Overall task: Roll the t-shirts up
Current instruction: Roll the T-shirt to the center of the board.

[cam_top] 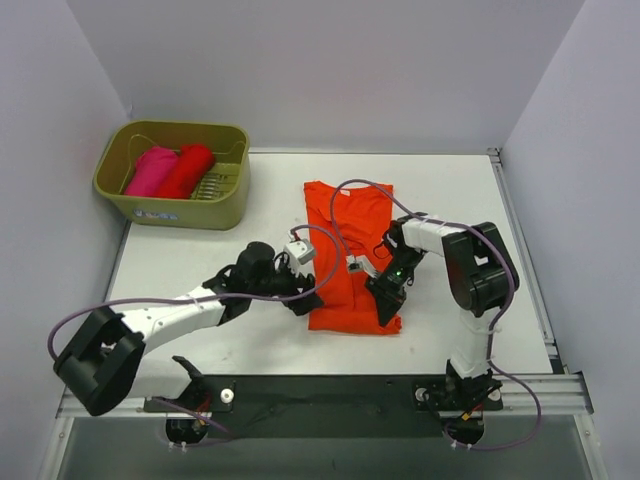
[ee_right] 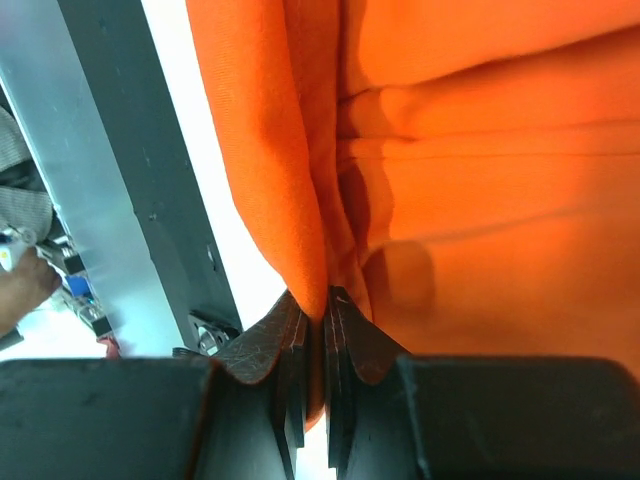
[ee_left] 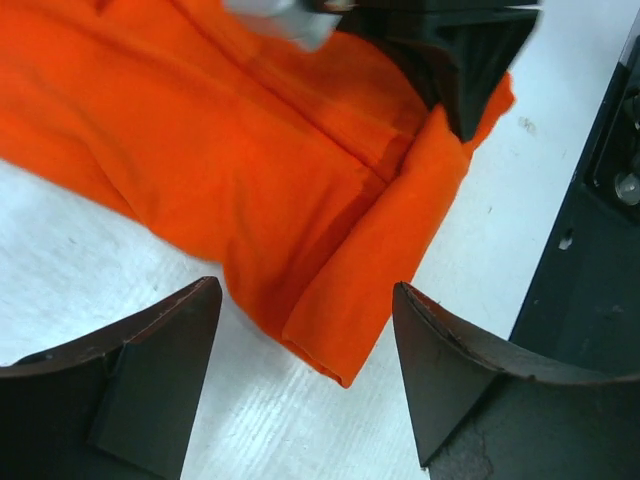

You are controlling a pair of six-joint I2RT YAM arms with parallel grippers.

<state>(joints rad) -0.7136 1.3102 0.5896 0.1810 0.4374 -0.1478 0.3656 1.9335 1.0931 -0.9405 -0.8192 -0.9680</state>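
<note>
Your left gripper (ee_left: 305,300) spread wide over the folded hem of the orange-red t-shirt (cam_top: 365,225), your right gripper (ee_right: 318,305) pinching that hem

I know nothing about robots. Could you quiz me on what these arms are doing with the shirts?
1. True or false: the right gripper is shut on the orange t-shirt.
2. How many shirts lie in the green basket? A one, B two, C three.
3. Fill in: the left gripper, at the shirt's near corner, is ____.
Key: 1 true. 2 B, the pink shirt and the red shirt. 3 open.
</note>
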